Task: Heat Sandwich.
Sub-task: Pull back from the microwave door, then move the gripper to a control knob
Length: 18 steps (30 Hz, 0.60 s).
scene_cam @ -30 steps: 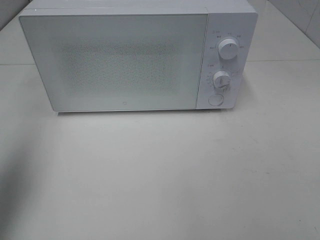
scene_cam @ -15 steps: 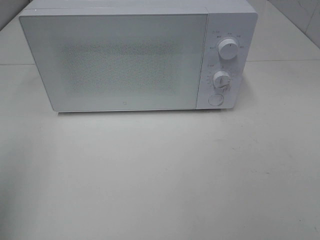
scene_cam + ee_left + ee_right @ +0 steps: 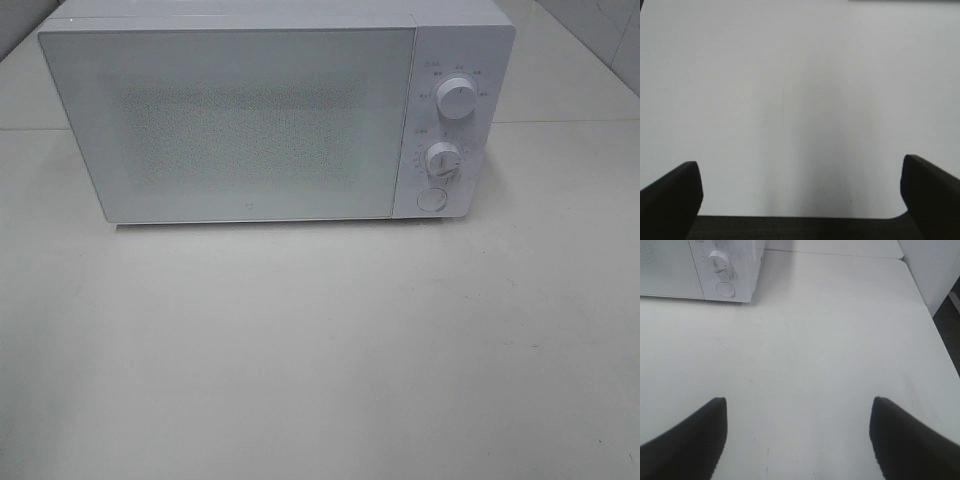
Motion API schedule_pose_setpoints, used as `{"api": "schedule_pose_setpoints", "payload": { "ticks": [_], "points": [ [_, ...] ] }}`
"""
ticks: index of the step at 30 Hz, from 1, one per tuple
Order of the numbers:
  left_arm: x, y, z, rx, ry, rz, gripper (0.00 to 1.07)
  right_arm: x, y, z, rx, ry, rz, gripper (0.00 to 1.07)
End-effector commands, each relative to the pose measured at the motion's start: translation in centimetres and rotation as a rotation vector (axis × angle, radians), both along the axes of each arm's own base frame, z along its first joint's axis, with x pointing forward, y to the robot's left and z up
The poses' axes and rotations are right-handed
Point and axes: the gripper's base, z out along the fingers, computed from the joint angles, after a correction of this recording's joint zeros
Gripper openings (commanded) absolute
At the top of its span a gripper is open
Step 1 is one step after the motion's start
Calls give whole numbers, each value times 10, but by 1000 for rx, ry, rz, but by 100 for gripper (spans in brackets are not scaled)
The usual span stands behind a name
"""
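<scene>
A white microwave point(image 3: 240, 120) stands at the back of the table with its door shut. It has two dials point(image 3: 456, 100) and a round button point(image 3: 431, 199) on its right panel. Its lower right corner also shows in the right wrist view point(image 3: 725, 275). The sandwich is out of view. Neither arm shows in the exterior high view. My left gripper point(image 3: 800, 200) is open and empty over bare table. My right gripper point(image 3: 797, 440) is open and empty over the table, to the right of the microwave and nearer the front.
The white table point(image 3: 320, 350) stretches in front of the microwave. A seam runs across the table point(image 3: 560, 122) behind it. In the right wrist view the table's right edge point(image 3: 932, 325) meets a white wall or cabinet point(image 3: 930, 265).
</scene>
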Motion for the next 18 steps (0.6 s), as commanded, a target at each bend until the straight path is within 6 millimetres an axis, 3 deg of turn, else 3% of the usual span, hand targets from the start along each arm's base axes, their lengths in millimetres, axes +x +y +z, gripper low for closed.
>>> {"api": "schedule_pose_setpoints", "payload": {
  "ticks": [1, 15, 18],
  "points": [
    [-7, 0, 2, 6, -80, 2, 101, -3, 0, -1, 11, -29, -14, 76],
    [-49, -3, 6, 15, -354, -1, 101, -3, 0, -1, 12, -29, -14, 76],
    [-50, -3, 6, 16, -363, -2, 101, -3, 0, -1, 11, -29, -14, 76]
  ]
}}
